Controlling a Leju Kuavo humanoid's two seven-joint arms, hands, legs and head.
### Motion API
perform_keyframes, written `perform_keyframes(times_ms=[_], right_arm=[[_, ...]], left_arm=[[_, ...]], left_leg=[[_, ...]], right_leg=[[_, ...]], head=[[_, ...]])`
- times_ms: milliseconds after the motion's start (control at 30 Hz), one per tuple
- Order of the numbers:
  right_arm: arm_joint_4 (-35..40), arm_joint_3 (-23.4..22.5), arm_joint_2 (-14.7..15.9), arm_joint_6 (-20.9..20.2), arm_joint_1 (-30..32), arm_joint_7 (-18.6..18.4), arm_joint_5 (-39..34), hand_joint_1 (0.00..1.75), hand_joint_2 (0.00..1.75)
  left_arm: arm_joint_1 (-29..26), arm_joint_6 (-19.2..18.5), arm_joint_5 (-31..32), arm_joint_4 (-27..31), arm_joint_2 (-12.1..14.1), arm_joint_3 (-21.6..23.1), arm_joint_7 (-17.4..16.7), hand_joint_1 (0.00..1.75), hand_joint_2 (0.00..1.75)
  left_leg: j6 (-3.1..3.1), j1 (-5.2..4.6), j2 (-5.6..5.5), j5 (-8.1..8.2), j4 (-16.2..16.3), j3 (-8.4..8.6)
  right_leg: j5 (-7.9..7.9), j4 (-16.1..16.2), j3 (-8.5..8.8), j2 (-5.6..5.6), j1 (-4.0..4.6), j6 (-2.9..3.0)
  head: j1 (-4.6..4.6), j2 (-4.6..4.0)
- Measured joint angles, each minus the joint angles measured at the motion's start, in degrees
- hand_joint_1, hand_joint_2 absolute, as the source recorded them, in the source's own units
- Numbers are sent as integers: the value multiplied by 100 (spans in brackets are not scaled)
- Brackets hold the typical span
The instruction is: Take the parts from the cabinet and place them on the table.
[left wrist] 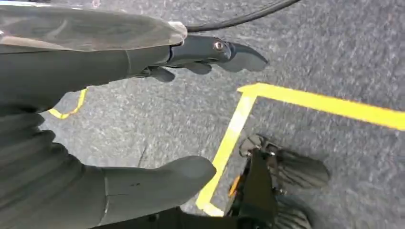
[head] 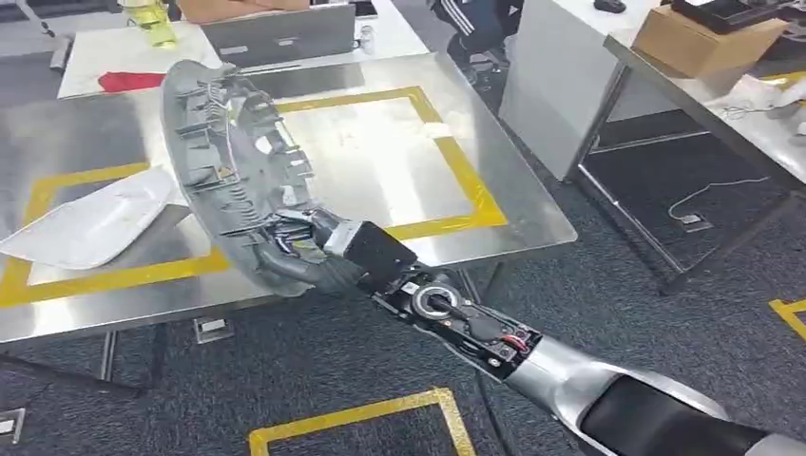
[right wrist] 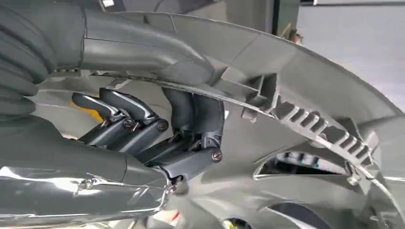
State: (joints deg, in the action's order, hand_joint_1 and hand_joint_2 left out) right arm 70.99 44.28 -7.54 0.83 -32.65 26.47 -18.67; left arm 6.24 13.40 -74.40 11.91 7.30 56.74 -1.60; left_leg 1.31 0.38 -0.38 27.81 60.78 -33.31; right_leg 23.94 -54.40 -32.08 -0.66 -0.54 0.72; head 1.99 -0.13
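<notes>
Currently held part: a large grey plastic part (head: 223,161), ribbed and slotted on its inner face, is being held up over the near edge of the surface (head: 399,161), tilted, with its upper end reaching toward the far side.
Right hand: the right hand (head: 304,249) is being seen clamped on the lower rim of the grey plastic part; in the right wrist view the dark fingers (right wrist: 191,119) are being curled over an inner rib while the thick thumb (right wrist: 143,50) is being pressed along the other side of the rim.
Left hand: the left hand (left wrist: 143,114) is being seen hanging above the grey carpet floor (left wrist: 334,52), with nothing in it; the thumb (left wrist: 157,183) and the dark fingers (left wrist: 210,52) are being kept well apart.
Surface: a steel top is being shown marked with a yellow tape rectangle (head: 466,180).
White part: a white curved panel (head: 95,223) is being seen lying flat on the surface to the left of the held part, partly across the yellow tape.
Background: a red item (head: 128,81) and a laptop (head: 280,33) are being seen on a farther table, and a cardboard box (head: 703,43) on a table at the right.
Floor: yellow tape lines (left wrist: 325,102) are being seen on the carpet.
</notes>
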Motion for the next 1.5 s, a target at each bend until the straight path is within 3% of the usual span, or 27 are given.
perform_keyframes(times_ms=[67,100,133,167,267,300,400,467,533,600,633,667,733,767,800,833,900,1000,1133,1200,1300,1367,1467,1500], right_arm=[[-33,-2,-9,114,-37,18,90,175,175],[-57,-4,-13,153,-40,18,114,175,175],[-87,-7,-15,221,-40,11,170,175,175],[-113,-7,-15,308,-41,-2,260,175,175],[-188,-7,-35,593,-102,-57,600,175,175],[-220,-2,-50,698,-146,-89,748,175,175],[-313,0,-92,888,-287,-186,1008,175,175],[-389,0,-114,934,-357,-225,1087,175,175],[-453,2,-127,940,-398,-229,1111,175,175],[-544,7,-127,942,-390,-229,1119,175,175],[-586,7,-127,942,-387,-232,1122,175,175],[-619,9,-127,942,-387,-236,1122,175,175],[-671,9,-131,951,-396,-243,1135,175,175],[-693,9,-136,969,-409,-249,1194,175,175],[-737,24,-140,1032,-451,-297,1339,175,175],[-782,48,-181,1154,-515,-419,1599,175,175],[-1002,109,-284,1446,-663,-652,2231,175,175],[-1535,243,-479,1675,-869,-958,2921,175,175],[-2309,601,-730,1974,-1229,-1918,4128,175,175],[-2676,835,-835,1981,-1369,-2512,4631,175,175],[-3135,1165,-938,1956,-1449,-3233,5367,175,175],[-3448,1372,-988,1810,-1493,-3498,5700,175,175],[-3810,1585,-1014,1532,-1509,-3613,5908,175,175],[-3927,1633,-1016,1419,-1509,-3617,5924,0,175]], left_arm=[[4,0,0,0,-2,0,2,0,175],[-11,0,0,0,-2,0,0,0,175],[-23,0,0,0,-2,0,0,0,175],[-29,0,-2,0,-2,0,0,0,175],[-34,0,0,0,15,0,0,0,175],[-28,0,0,0,28,0,2,0,175],[-22,0,20,0,24,0,22,0,175],[-24,0,22,0,11,0,44,0,175],[-21,0,22,0,13,0,59,0,175],[-27,0,24,0,13,0,63,0,175],[-34,0,24,0,13,0,66,0,175],[-45,0,22,0,11,0,66,0,175],[-49,-2,22,0,0,0,74,0,175],[-50,-4,22,0,-7,0,76,0,175],[-38,-4,22,0,-7,0,76,0,175],[-29,-9,26,0,-4,0,76,0,175],[-8,-17,37,0,-2,0,76,0,175],[-15,-31,55,0,-7,2,76,0,175],[-7,-66,96,0,-2,4,76,0,175],[-7,-77,103,0,-2,9,76,0,175],[-11,-122,125,0,-4,9,79,0,175],[-15,-140,153,0,-2,11,92,0,175],[-15,-206,234,0,-2,17,120,0,175],[-15,-249,264,0,0,24,133,0,175]], left_leg=[[29,4,0,343,912,-594],[30,3,0,456,1206,-836],[19,3,0,401,1188,-919],[9,3,0,205,918,-863],[-124,-23,8,-825,-633,-335],[-114,-68,8,-746,-711,-359],[-173,-92,-6,-747,-681,-345],[-217,-15,0,-720,-762,-248],[-285,-13,1,-658,-764,-196],[-291,-15,-6,-585,-759,-120],[-287,-15,-16,-545,-752,-72],[-279,-14,-26,-500,-740,-13],[-255,-13,-45,-410,-709,115],[-231,-14,-49,-368,-703,146],[-205,-42,-55,-355,-678,121],[-186,-39,-59,-367,-659,75],[-232,-64,-42,-367,-614,2],[-221,-61,-32,-374,-653,25],[-192,-58,-33,-389,-698,47],[-172,-57,-37,-399,-708,49],[-149,-57,-48,-406,-712,48],[-141,-58,-46,-409,-712,48],[-140,-58,-44,-408,-709,48],[-140,-58,-44,-408,-708,48]], right_leg=[[61,0,38,3,13,21],[104,0,78,-1,18,25],[147,0,135,-9,20,24],[196,0,202,-17,21,21],[352,14,366,-19,21,-14],[377,4,399,-21,40,-46],[440,50,402,-38,33,-143],[589,-101,360,-2,55,-224],[975,-989,-61,8,48,-236],[1256,-1925,-587,7,50,-250],[1167,-2012,-696,8,49,-256],[910,-1798,-666,11,46,-264],[186,-780,-325,18,39,-247],[-78,-291,-184,23,40,-228],[-25,-264,-139,23,68,-224],[10,-142,-49,19,69,-212],[73,-67,-54,-4,56,-218],[78,-66,-58,-12,62,-211],[88,-66,-56,-11,67,-184],[90,-66,-56,-3,71,-141],[90,-66,-53,13,72,-131],[87,-66,-53,11,72,-117],[84,-64,-51,10,66,-112],[84,-63,-50,10,61,-112]], head=[[-18,0],[-29,0],[-31,0],[-35,0],[-53,0],[-78,0],[-75,0],[-42,-2],[19,0],[52,0],[67,0],[85,0],[131,0],[159,-2],[111,-2],[122,0],[104,0],[50,0],[13,0],[6,0],[2,0],[4,0],[4,0],[4,0]])
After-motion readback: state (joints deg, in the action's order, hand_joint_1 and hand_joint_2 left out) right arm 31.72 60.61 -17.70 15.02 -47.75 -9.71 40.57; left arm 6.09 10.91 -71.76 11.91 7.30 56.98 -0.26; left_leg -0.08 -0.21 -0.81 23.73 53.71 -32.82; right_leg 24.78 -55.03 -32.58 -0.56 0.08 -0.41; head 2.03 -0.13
